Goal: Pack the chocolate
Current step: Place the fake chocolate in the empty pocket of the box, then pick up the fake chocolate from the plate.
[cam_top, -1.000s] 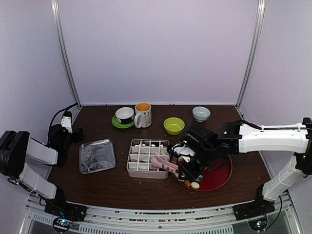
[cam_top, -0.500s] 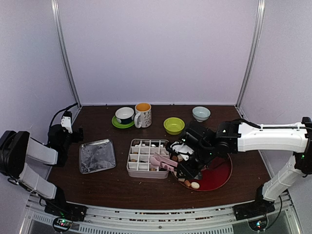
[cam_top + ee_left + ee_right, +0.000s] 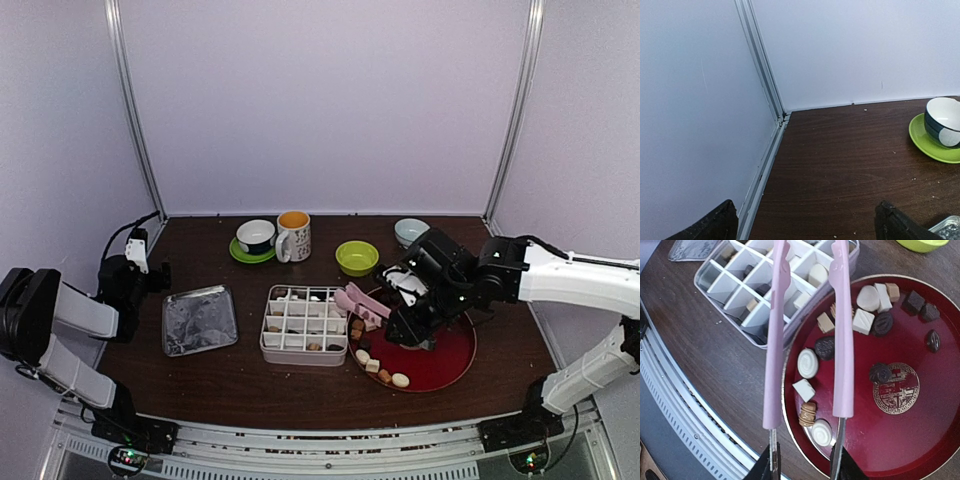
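Several chocolate pieces (image 3: 808, 363) in white, tan and dark brown lie on a round red plate (image 3: 920, 450); more sit in some cells of the white compartment box (image 3: 740, 295). My right gripper (image 3: 802, 465) is shut on the handles of the pink tongs (image 3: 842, 340). The tongs are open and empty, above the plate's left edge and the box's right corner. In the top view the right gripper (image 3: 405, 325) is over the plate (image 3: 445, 360), to the right of the box (image 3: 303, 325). My left gripper (image 3: 135, 272) is open and empty at the far left; its wrist view (image 3: 805, 225) shows bare table.
A silvery square lid (image 3: 199, 319) lies left of the box. Along the back stand a cup on a green saucer (image 3: 256, 237), a mug (image 3: 293, 235), a green bowl (image 3: 357, 257) and a pale bowl (image 3: 410, 230). White walls enclose the table.
My right gripper has drawn back to the right and away from the box with the tongs, uncovering the chocolates at the plate's near left. The left arm has not moved.
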`<state>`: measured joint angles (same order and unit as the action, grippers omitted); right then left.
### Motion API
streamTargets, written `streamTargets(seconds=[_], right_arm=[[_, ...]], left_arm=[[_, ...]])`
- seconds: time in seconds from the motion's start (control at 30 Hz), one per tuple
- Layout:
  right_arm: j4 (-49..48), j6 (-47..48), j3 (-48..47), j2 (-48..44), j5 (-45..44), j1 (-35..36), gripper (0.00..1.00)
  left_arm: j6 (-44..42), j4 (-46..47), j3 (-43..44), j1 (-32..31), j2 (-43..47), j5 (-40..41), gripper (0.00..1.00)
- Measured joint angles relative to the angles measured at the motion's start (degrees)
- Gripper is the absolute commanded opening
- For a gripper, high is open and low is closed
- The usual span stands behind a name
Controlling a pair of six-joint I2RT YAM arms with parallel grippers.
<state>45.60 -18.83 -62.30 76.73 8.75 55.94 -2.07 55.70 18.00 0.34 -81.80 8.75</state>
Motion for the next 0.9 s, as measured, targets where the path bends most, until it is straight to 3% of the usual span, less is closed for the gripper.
streamTargets(seconds=[0.27,0.9], right_arm=[[0.7,-2.5,6.8,-0.6,0.1,-3.7,0.33],[0.6,-1.1,7.6,3.7,6.3,-3.8,0.31]], left_arm=[[0.0,0.0,0.0,0.0,0.0,0.0,0.98],[0.0,0.0,0.0,0.0,0.0,0.0,0.98]])
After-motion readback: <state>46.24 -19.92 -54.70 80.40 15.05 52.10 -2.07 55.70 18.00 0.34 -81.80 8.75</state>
